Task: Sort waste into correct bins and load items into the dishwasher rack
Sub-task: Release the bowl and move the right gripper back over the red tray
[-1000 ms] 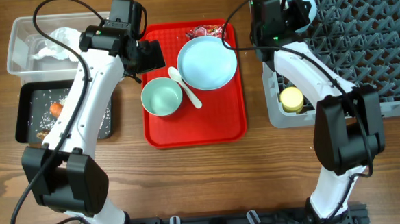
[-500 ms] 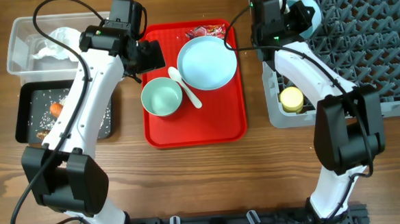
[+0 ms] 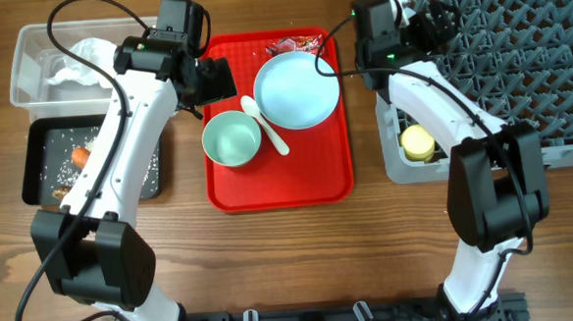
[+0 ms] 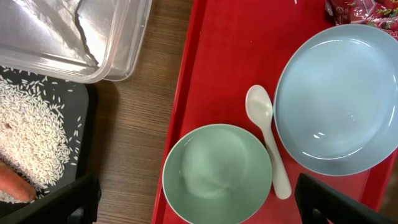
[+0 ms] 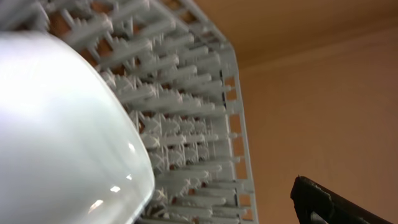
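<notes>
Upper left: the clear tub (image 3: pixel 32 76) holds the crumpled tissue (image 3: pixel 87 58). Directly below it, the black tray (image 3: pixel 45 139) carries loose rice (image 4: pixel 31 134) and the carrot (image 3: pixel 80 154). The left gripper (image 3: pixel 218 80) hangs over the red tray's (image 3: pixel 278 181) upper-left corner, jaws spread wide, gripping nothing.

On the red tray sit the mint bowl (image 3: pixel 231 140), the white spoon (image 3: pixel 267 125) just beside it, and the blue plate (image 3: pixel 297 89). The red wrapper (image 3: pixel 298 44) lies at the tray's top edge.

The right gripper (image 3: pixel 438 20) is over the rack's (image 3: pixel 518 80) upper-left corner. Its one visible finger (image 5: pixel 336 202) stands clear of the pale bowl (image 5: pixel 56 124); jaws apart, nothing held. The yellow cup (image 3: pixel 418 144) sits in the rack's lower-left compartment.
</notes>
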Motion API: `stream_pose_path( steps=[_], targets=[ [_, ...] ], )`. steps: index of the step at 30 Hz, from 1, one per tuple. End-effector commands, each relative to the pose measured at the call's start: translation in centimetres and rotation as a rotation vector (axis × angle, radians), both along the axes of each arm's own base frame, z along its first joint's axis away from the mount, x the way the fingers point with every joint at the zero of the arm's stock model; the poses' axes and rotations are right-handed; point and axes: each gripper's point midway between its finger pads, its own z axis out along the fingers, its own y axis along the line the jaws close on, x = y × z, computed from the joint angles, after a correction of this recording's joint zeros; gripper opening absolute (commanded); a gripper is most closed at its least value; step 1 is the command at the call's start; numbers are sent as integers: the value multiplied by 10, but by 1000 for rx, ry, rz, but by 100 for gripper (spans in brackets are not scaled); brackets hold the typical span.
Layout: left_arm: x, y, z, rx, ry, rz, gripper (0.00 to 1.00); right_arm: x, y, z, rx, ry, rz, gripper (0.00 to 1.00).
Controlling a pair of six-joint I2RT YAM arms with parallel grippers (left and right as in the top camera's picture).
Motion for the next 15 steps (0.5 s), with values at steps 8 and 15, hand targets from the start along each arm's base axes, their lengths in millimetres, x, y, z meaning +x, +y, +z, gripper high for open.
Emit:
stream_pose_path(
  steps=[8, 15],
  targets=[
    [1, 2, -4, 7, 8, 16, 100, 1, 11, 59, -5, -109, 54, 100],
    [1, 2, -4, 7, 8, 16, 100, -4, 37, 42, 78, -37, 156, 100]
  ],
)
